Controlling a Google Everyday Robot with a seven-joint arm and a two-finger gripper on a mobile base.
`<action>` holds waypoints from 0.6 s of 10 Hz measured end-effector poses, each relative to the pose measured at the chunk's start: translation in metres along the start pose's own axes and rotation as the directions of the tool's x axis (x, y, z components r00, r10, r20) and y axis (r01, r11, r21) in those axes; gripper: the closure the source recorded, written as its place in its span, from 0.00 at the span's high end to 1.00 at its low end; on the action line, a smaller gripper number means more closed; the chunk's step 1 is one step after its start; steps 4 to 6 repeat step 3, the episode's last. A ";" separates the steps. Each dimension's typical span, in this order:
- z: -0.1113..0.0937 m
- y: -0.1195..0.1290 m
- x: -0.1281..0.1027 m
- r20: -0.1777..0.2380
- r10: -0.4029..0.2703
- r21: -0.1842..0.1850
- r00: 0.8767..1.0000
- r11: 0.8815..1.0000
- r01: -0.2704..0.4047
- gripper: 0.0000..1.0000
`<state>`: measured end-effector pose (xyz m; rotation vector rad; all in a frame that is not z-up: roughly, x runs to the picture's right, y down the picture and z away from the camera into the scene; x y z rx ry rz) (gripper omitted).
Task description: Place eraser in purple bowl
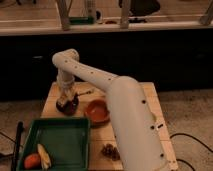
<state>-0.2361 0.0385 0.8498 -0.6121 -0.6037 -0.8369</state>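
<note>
Dim room, wooden table [150,100] before dark cabinets. Gripper [64,100] lowered right over the purple bowl [68,106] at the table's left, beside the orange bowl [97,111]. Eraser not discernible; grasp impossible to tell. Placement seemingly near its end, release unconfirmed.

A wooden table [155,107] stands on grey speckled floor [190,112] before a dark counter front [150,55].

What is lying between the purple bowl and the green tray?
Nothing: the camera view shows only bare wooden table between the purple bowl, where the gripper is, and the green tray.
</note>
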 end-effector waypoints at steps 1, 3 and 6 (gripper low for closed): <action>0.000 0.000 0.002 0.001 0.002 -0.004 1.000 1.000 -0.002 0.20; 0.000 0.000 0.002 0.003 0.001 -0.015 1.000 1.000 -0.001 0.41; 0.000 0.000 0.002 0.003 0.001 -0.015 1.000 1.000 -0.001 0.41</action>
